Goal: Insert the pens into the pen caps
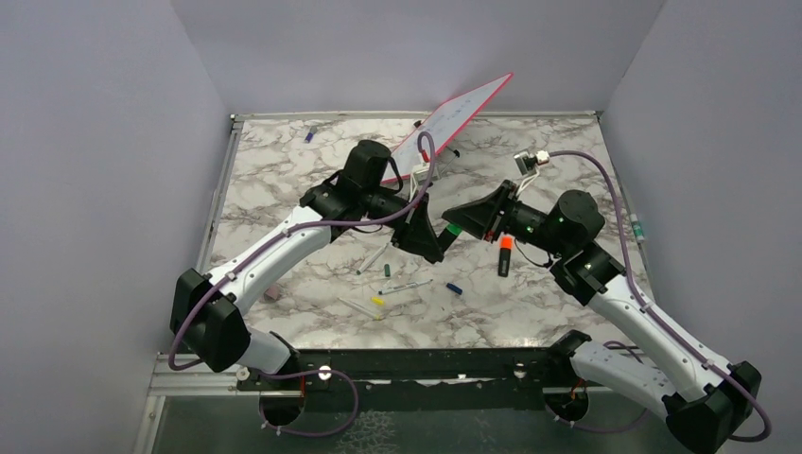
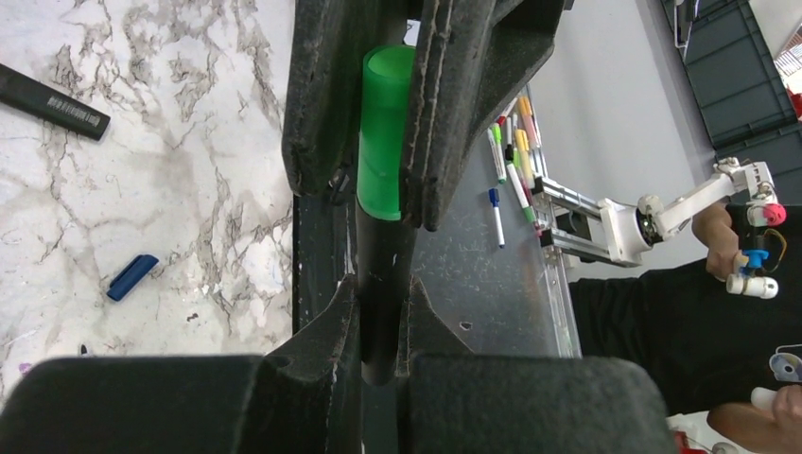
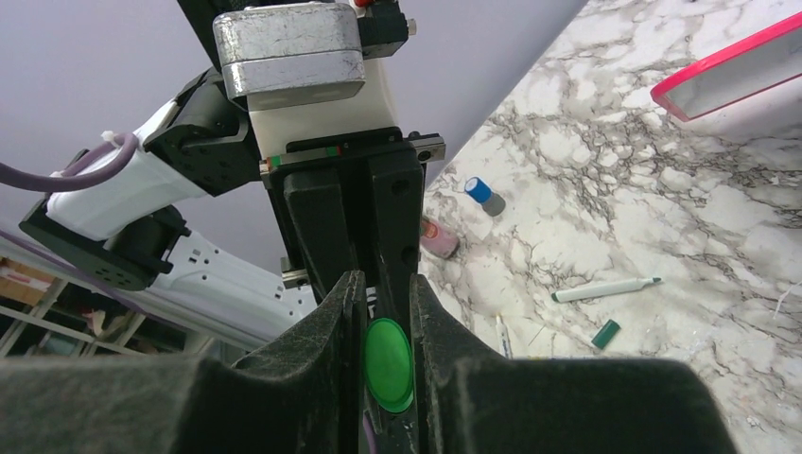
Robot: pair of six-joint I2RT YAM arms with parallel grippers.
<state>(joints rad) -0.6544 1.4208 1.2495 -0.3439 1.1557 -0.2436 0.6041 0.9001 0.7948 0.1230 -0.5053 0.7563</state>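
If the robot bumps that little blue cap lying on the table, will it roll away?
Probably, a little: the blue cap lies on its side on the smooth marble table. It looks tiny and plastic, so likely light and stiff.

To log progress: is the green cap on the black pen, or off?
On, it seems: the green cap meets the black pen with no gap; whether fully seated, cannot tell.

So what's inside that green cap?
The black pen goes up into the green cap. Its tip is hidden by the cap, so you cannot see how far in it reaches.
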